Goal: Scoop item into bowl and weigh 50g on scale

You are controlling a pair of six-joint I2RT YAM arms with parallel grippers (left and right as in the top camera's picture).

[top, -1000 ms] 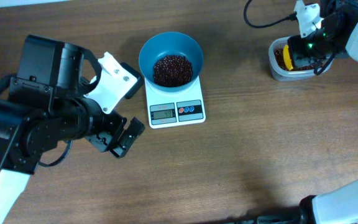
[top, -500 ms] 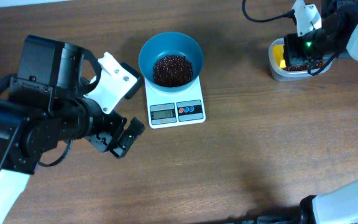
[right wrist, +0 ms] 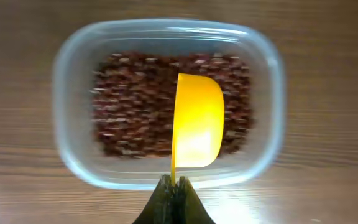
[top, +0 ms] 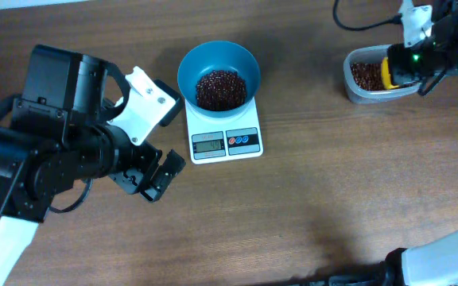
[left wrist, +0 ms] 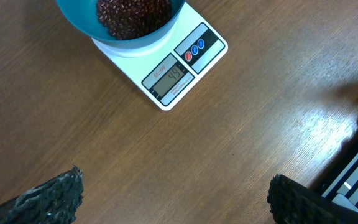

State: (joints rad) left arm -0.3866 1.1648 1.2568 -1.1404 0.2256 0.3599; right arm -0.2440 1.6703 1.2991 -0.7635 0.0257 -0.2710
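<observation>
The scoop [right wrist: 196,121], just ahead above the beans [right wrist: 129,106], is pinched by the right jaws; the left jaws are spread. The scale [top: 254,123] could be overshot by a heaped load.

Brown wood-grain desk [top: 332,199]; shows a pale sheen on one patch in the left wrist view. Clear plastic tub [top: 348,83] with rounded corners: stands upright near the desk's far right corner, walls cloudy-translucent. Yellow scoop [right wrist: 197,124]: hangs over the tub, a little off its middle, bowl inside the rim's outline, thin handle crossing one long wall. Cannot tell whether touching what lies beneath. Black cable [top: 368,28]: curves along the far edge, just behind the tub.
</observation>
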